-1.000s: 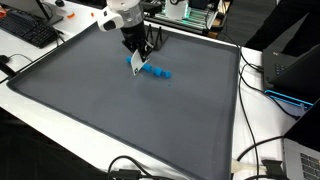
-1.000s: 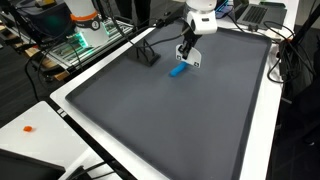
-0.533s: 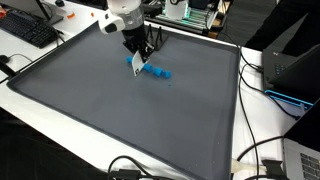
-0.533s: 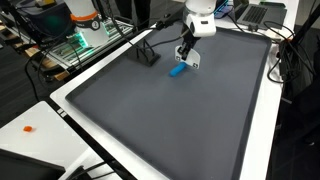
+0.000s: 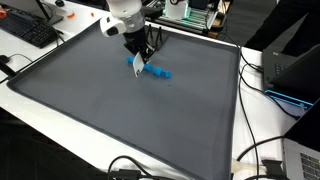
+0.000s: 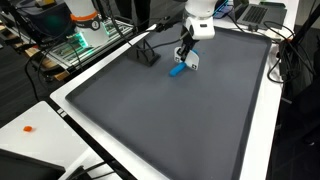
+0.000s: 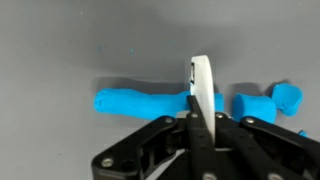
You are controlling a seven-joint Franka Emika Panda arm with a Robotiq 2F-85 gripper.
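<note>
Gripper (image 7: 199,120) clamped on white blade (image 7: 201,82), edge across blue roll (image 7: 140,102), chunks (image 7: 262,102) beside

A dark grey mat (image 5: 120,110) with a raised black border covers most of a white table (image 5: 35,115) and fills the centre of both exterior views. A black keyboard (image 5: 28,30) lies at the upper left of the frame. Black cables (image 5: 135,170) run along the lower edge and the right side. A dark case with a blue glowing strip (image 5: 288,75) stands at the right. In an exterior view, a metal rack holding green-lit electronics (image 6: 78,45) occupies the upper left, a laptop (image 6: 258,12) the upper right. Lighting is even and diffuse.
</note>
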